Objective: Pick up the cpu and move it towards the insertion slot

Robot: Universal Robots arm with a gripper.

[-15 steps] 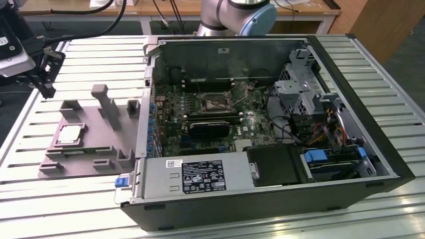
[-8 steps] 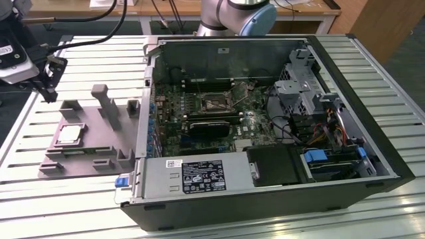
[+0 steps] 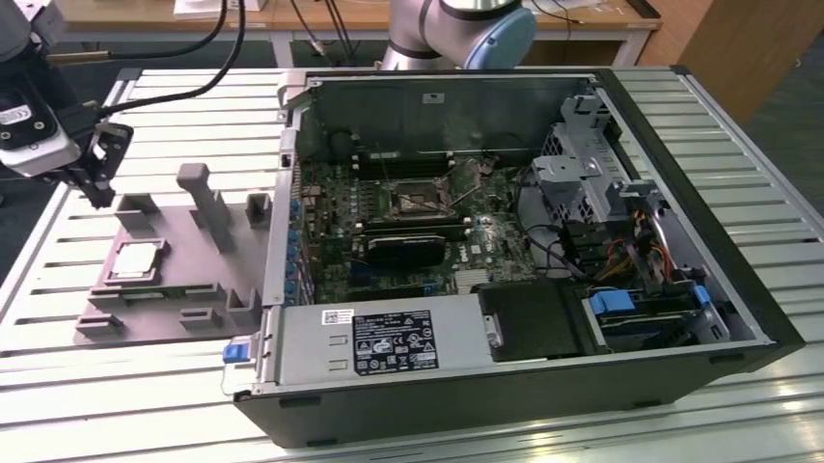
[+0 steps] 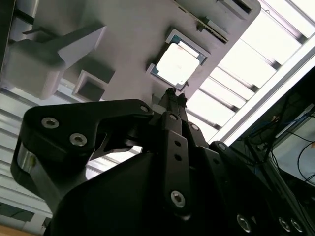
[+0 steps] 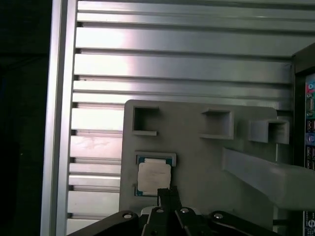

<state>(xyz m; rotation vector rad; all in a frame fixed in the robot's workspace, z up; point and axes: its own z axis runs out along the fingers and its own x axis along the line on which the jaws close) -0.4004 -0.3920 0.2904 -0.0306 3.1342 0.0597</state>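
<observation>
The cpu (image 3: 135,260) is a small silvery square plate lying flat in a pocket of the grey plastic fixture (image 3: 174,313), at the exterior view's left. My gripper (image 3: 98,196) hangs above the fixture's far corner, apart from the cpu. Both wrist views show the cpu (image 4: 178,63) (image 5: 154,176) just beyond the fingertips, and the gripper (image 4: 171,93) (image 5: 169,192) is shut with nothing in it. The insertion slot (image 3: 415,198) is a dark square socket with a thin metal frame on the green board inside the open computer case.
The open black computer case (image 3: 670,125) lies on the slatted metal table (image 3: 721,424), right of the fixture. A tall grey post (image 3: 200,198) and low blocks rise from the fixture. Drive cages and cables (image 3: 605,231) fill the case's right side. A power supply (image 3: 386,342) sits at its front.
</observation>
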